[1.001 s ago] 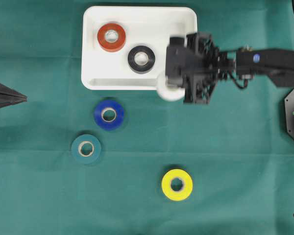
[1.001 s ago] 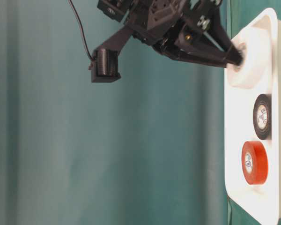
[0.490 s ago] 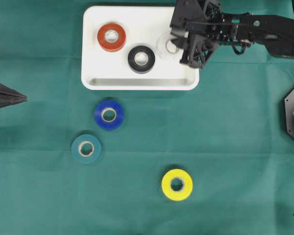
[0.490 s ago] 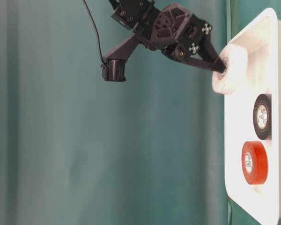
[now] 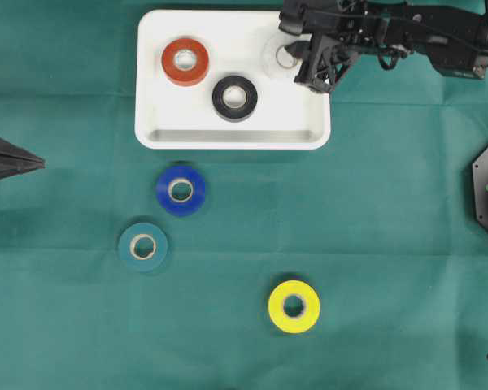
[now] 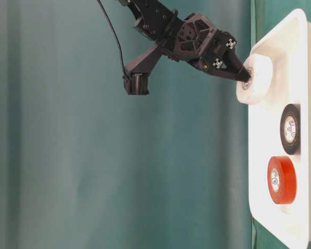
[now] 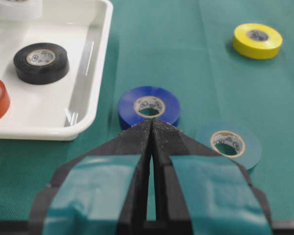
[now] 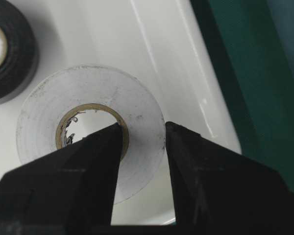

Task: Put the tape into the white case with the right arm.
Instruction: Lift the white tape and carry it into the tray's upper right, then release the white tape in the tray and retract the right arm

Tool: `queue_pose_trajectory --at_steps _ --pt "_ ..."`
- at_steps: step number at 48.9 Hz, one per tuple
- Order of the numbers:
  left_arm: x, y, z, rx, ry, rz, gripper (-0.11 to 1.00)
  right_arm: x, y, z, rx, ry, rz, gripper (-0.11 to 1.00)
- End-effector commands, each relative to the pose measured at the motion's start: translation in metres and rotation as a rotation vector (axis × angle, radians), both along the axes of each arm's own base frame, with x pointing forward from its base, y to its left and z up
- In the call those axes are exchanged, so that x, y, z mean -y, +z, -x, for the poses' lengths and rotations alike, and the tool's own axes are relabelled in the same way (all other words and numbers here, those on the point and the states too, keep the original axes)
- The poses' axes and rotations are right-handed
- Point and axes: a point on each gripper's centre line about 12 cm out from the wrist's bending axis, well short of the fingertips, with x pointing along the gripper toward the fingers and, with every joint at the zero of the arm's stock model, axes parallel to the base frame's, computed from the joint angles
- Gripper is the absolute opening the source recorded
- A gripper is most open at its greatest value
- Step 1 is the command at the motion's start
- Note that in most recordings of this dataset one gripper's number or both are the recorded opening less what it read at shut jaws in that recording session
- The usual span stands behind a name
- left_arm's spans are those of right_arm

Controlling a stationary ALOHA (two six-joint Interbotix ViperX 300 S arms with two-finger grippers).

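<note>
The right gripper [image 8: 142,142] is pinching the white tape [image 8: 90,129] through its ring wall, one finger inside the core and the other on the outer face, and is carrying it above the far right corner of the case [image 5: 228,136]. From table level the roll [image 6: 256,78] is hanging clear of the case floor and tilting rather than lying flat. The black tape [image 5: 234,97] and red tape [image 5: 185,61] are already lying in the case, the black one near the spot under the held roll. The likeliest trouble is a release from this height: a tilted roll could be landing on its edge, then rolling into the black tape or hopping over the low rim just beside it. The grip on a thin strip of wall could also be letting the roll swing. The left gripper [image 7: 152,129] is resting with its jaws together, pointing at the blue tape [image 7: 149,106]; the teal tape [image 5: 142,245] and yellow tape [image 5: 294,306] are waiting on the cloth.
</note>
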Motion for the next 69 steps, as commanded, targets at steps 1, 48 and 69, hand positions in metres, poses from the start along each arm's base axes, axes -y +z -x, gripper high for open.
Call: queue_pose_trajectory --at_steps 1,48,69 --pt "0.000 0.006 -0.001 0.014 0.000 0.001 0.00 0.002 0.013 -0.005 0.031 0.001 0.017 0.01" --pt "0.000 0.006 -0.001 0.014 0.000 0.001 0.00 -0.030 0.017 0.059 0.000 0.012 0.028 0.70" --pt "0.000 0.006 -0.001 0.014 0.000 0.001 0.00 -0.077 0.024 0.137 0.152 0.032 0.081 0.70"
